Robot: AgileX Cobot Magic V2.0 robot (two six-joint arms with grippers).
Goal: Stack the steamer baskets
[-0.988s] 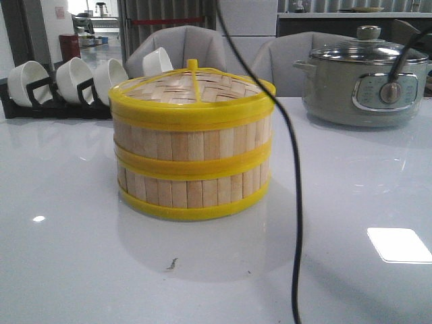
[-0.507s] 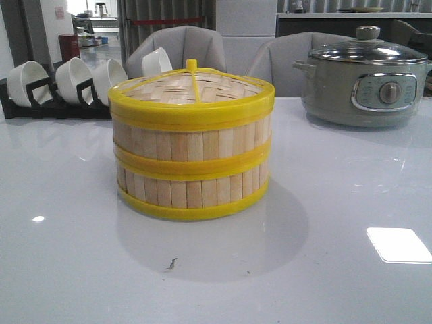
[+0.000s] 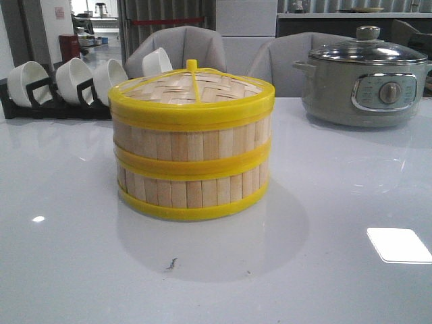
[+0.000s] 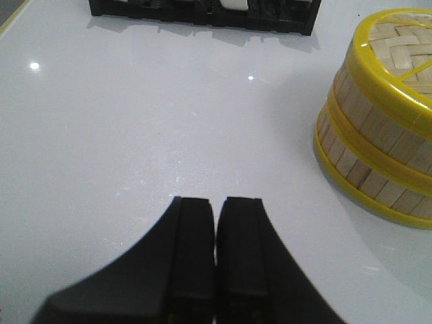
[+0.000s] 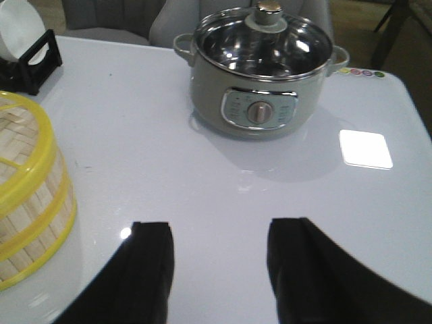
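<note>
Now, from my front camera I see the two steamer baskets [image 3: 192, 158] stacked one on the other in the middle of the white bench [image 3: 351, 283], with the woven lid [image 3: 192, 88] on top. No arm shows in that view at all. Behind the stack on the left stands a black rack [image 3: 50, 101] with white bowls [image 3: 74, 77], and to the right at the back stands the grey pot [image 3: 364, 84] with its glass cover.

My left wrist camera shows what the front one does not: the left gripper [image 4: 216, 209], its two black fingers pressed together with nothing between them. It hangs over bare bench, with the stack off to one side and apart from it.

My right wrist camera shows the right gripper [image 5: 219, 253] with its fingers spread wide and holding nothing. I can look down into the pot [image 5: 260, 67] from there, and only an edge of the stack [image 5: 30, 202] shows.
</note>
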